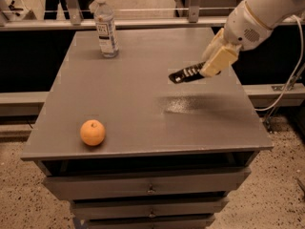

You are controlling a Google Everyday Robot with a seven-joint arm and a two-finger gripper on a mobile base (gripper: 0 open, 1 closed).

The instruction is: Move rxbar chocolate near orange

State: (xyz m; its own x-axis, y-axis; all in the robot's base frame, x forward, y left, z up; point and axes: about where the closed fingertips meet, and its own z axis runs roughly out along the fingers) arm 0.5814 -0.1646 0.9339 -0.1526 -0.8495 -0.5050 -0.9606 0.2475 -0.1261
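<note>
From my station I saw the gripper (211, 68) over the right rear part of the bench (143, 113), its cream-coloured fingers (220, 57) clamped on one end of the rxbar chocolate (187, 74). The bar stuck out to the left of the fingers, tilted, with its free end lower and its white lettering facing up. I could not tell whether that free end touched the bench top or hung just above it. The white arm reached in from the upper right corner. The orange (92, 132) sat near the front left edge of the bench, well apart from the bar, with its stem spot up. A clear water bottle (106, 26) stood upright at the rear left. Below the top I saw drawers (147, 187).
</note>
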